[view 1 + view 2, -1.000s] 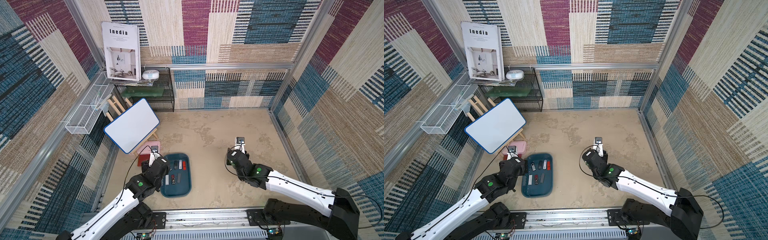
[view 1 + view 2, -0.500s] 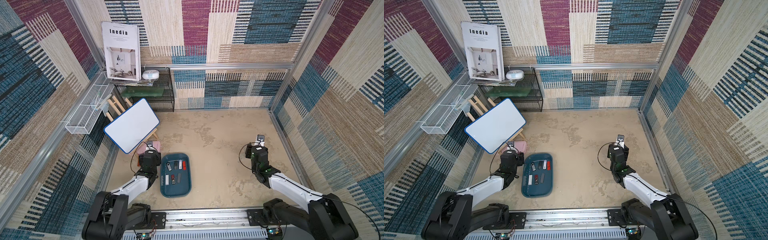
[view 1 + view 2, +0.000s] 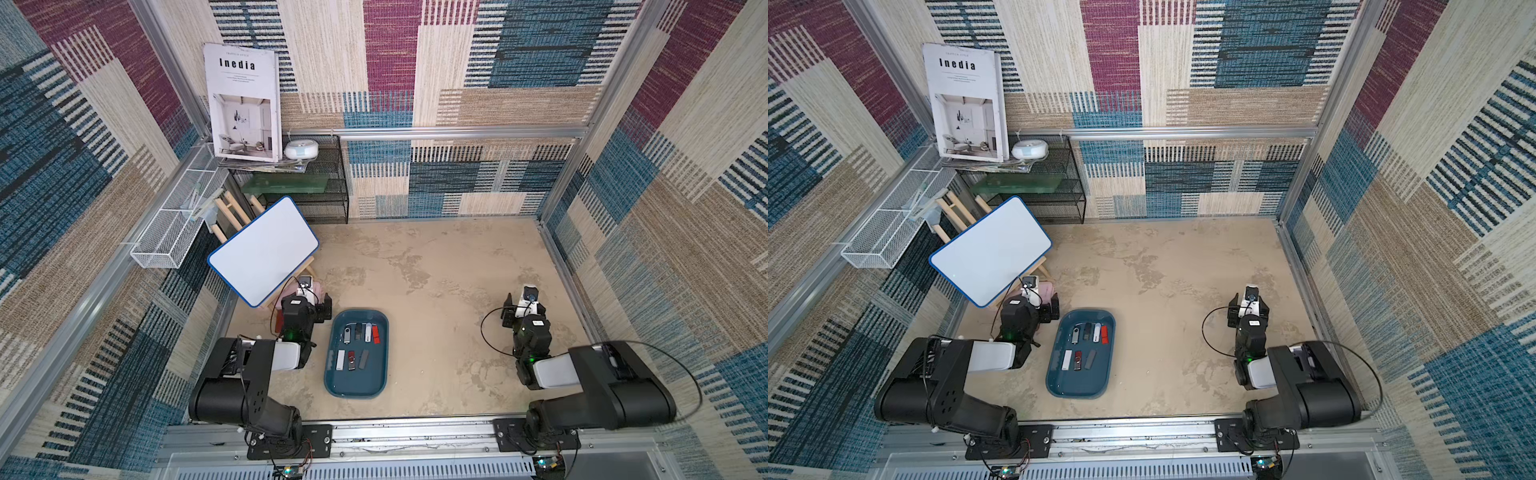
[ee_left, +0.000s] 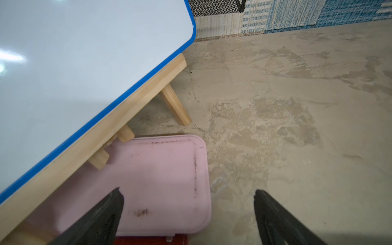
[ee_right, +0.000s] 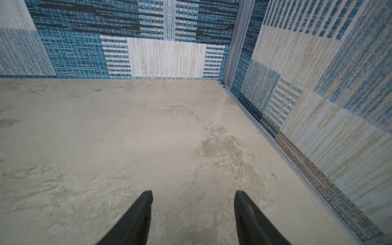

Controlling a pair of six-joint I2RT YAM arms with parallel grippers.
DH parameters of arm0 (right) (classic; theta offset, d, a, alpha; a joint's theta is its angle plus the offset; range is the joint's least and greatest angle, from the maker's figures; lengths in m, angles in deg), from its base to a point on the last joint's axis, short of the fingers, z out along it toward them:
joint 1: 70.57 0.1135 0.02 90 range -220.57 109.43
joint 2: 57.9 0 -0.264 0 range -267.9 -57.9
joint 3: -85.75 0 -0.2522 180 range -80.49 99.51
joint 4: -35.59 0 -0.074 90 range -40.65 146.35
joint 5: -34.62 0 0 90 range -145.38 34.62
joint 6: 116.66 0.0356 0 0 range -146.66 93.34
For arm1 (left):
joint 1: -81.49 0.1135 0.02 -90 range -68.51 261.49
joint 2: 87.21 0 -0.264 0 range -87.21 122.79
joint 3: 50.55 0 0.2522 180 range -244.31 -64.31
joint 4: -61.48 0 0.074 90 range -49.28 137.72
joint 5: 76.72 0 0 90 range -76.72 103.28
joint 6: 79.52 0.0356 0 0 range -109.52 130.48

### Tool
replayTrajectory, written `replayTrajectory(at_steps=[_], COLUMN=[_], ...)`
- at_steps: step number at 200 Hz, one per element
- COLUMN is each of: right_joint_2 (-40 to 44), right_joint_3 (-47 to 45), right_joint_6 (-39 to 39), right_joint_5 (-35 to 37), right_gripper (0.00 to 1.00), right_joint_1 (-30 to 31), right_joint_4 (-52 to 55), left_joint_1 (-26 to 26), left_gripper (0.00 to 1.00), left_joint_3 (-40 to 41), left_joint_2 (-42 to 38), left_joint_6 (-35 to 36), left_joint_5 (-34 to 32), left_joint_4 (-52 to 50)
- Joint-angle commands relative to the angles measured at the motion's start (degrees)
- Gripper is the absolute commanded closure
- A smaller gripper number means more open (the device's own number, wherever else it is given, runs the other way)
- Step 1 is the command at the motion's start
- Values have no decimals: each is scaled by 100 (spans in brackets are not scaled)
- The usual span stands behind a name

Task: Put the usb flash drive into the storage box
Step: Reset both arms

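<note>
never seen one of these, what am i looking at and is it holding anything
It is a robot: a left arm and a right arm bolted at the edge of a table. Two pictures look down from overhead. The other two come from wrist cameras, looking past the left pincer and the right pincer. On the table lies a blue tray holding several flash drives. A pink box and a tilted whiteboard sit near the left pincer. Both pincers are open and hold nothing.
</note>
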Motion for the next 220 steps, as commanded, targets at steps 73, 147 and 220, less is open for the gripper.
replayTrajectory(at_steps=[73,147,220], right_joint_2=[97,78,78], right_joint_3=[1013,1006,1015], right_joint_6=[320,333,305], right_joint_5=[-1830,-1815,-1866], right_gripper=[0,0,0], right_joint_1=[-900,-900,-900], right_joint_4=[974,929,947], left_joint_1=[467,471,470], left_gripper=[1,1,1], left_joint_3=[-480,-480,-480], left_joint_2=[92,96,97], left_joint_6=[-302,-302,-302], left_joint_5=[815,810,810], left_joint_4=[-538,-538,-538])
